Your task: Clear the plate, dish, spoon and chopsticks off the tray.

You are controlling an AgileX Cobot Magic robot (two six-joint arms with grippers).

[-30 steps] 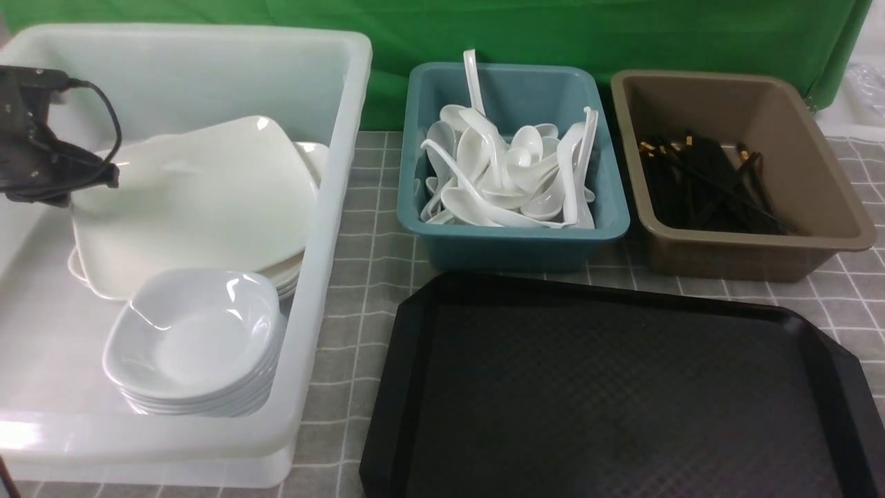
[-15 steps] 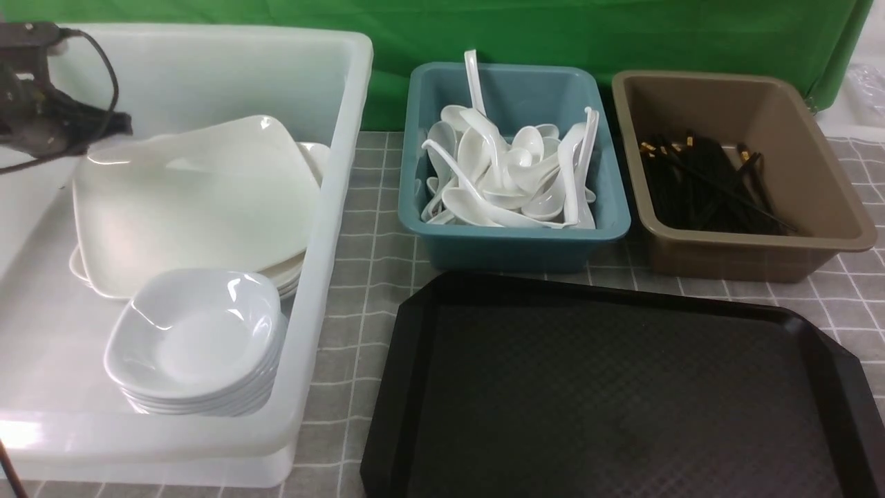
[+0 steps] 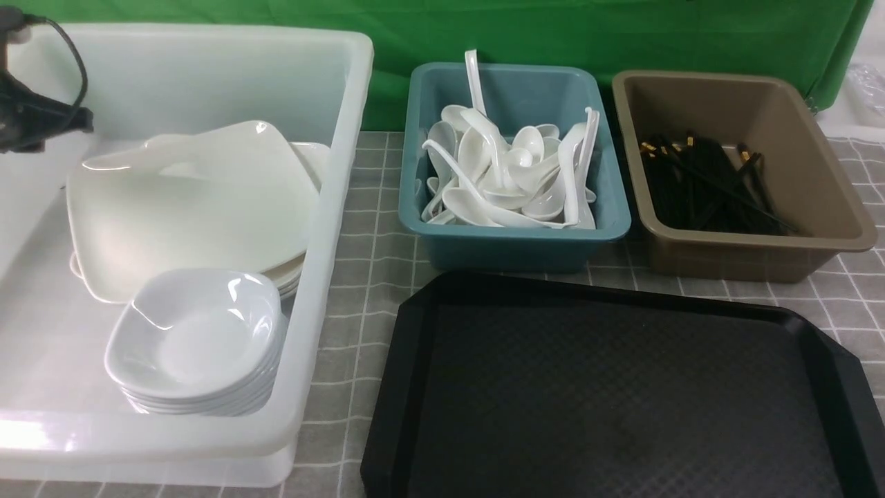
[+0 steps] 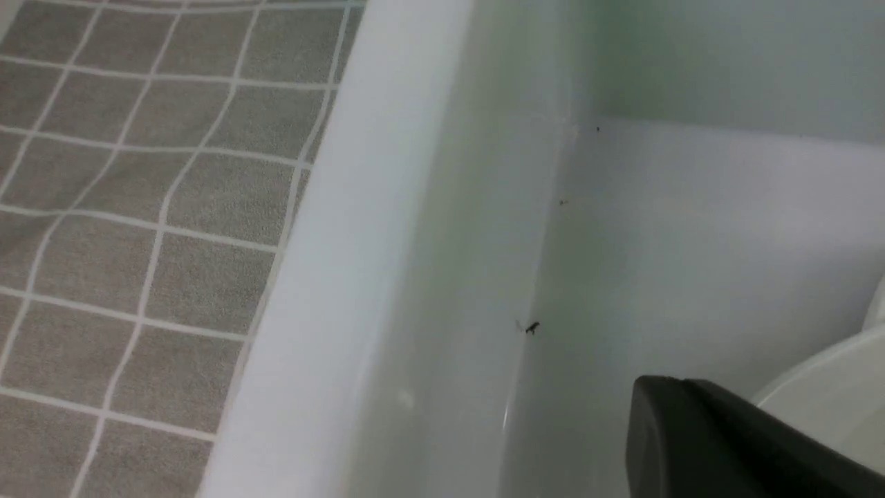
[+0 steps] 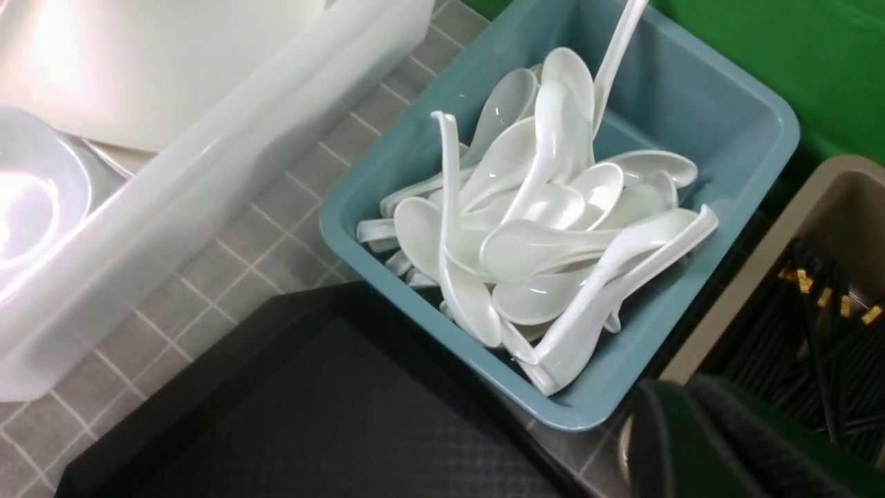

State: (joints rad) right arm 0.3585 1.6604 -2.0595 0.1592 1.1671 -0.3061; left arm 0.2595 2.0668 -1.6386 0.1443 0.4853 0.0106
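My left claw (image 3: 77, 123), pressed together and empty, hangs at the translucent white plastic tub's (image 3: 346, 173) far left corner. Inside, the large glossy white square plate (image 3: 193, 200) lies askew on its stack (image 3: 292, 275); clipping the wall could slide it.

Bright even light; glare on plate (image 3: 193, 200)

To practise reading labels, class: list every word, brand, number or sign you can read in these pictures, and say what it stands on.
None can be read.
The black tray, white tub, teal bin and brown bin show plain surfaces with no lettering.
The chopsticks carry small gold bands; any marking on them is too small to read.
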